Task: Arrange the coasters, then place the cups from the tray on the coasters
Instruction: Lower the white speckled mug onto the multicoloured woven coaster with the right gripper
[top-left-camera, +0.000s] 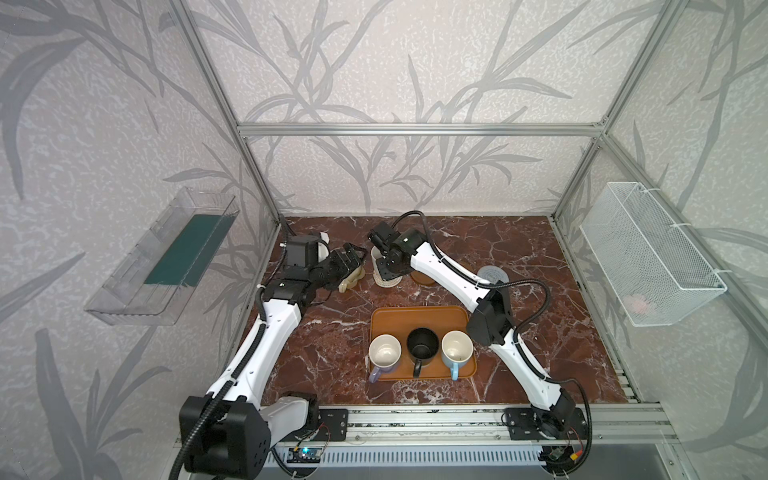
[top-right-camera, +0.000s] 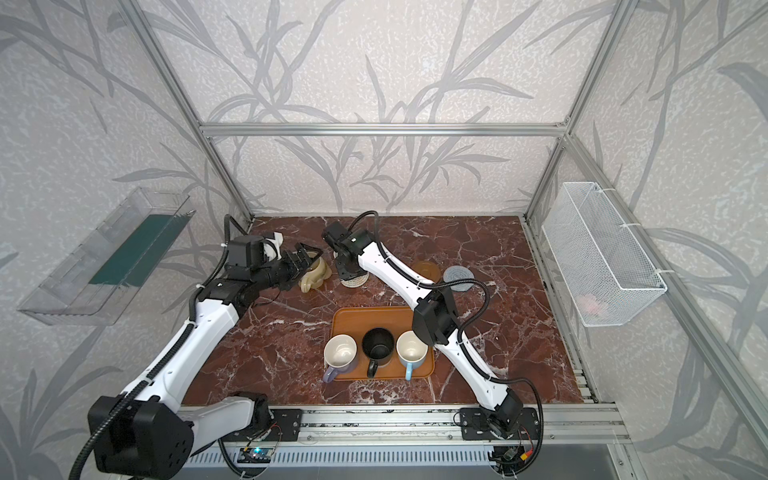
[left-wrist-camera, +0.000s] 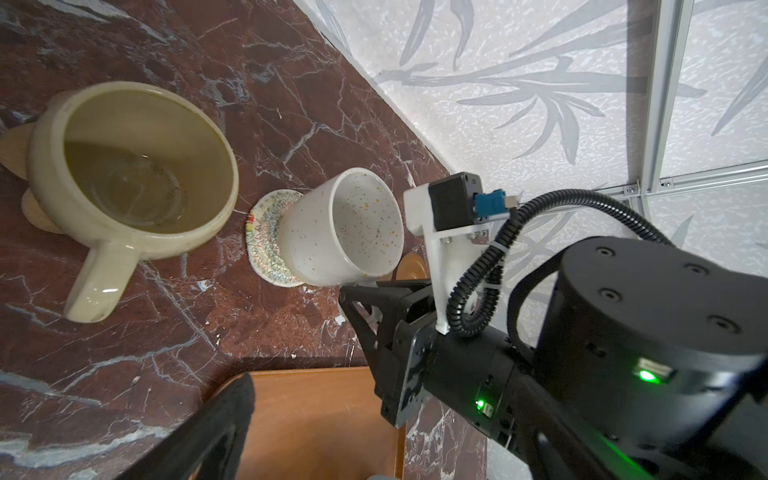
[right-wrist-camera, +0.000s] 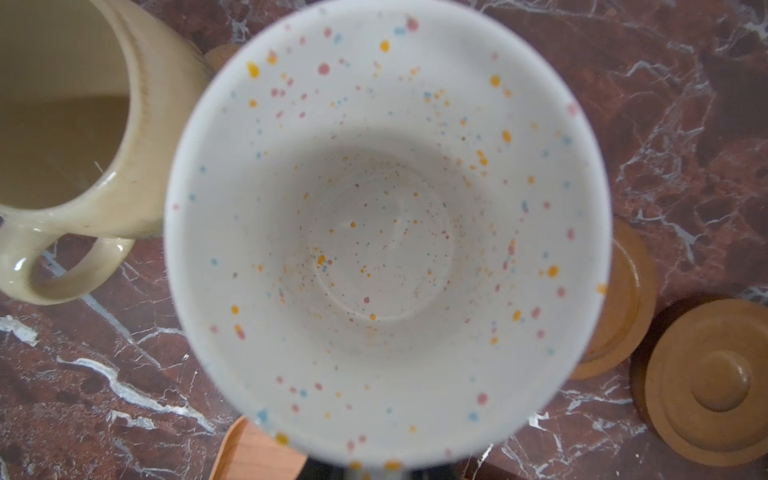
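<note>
Three cups are sitting in a row on the tray near the front of the table. They are the lavender cup, the black cup and the light blue cup. Their handles are all pointing to the front.

Further back, we are seeing the beige cup standing on the cork coaster. The tan lobes of the coaster are peeking out from under it. The left claw is hanging just over this cup with its fingers spread wide, and it is holding nothing.

Just beside the beige cup, the white cup is hanging just above the cream woven coaster. This cup is dotted with little coloured specks. The right claw is squeezing narrow against the side of the white cup and gripping it there. The handle is hiding behind the claw, so we are not seeing it. From the right wrist, we are looking straight down into the white cup, and it is filling most of that view.

On the far side of the white cup from the beige cup, a brown wooden disc is peeking out from behind it. A second brown wooden disc is lying flat just beside the first. We cannot tell if the two are touching.

In both top views, the grey-blue woven coaster is lying flat on the table further to the right, partly behind the right arm.
</note>
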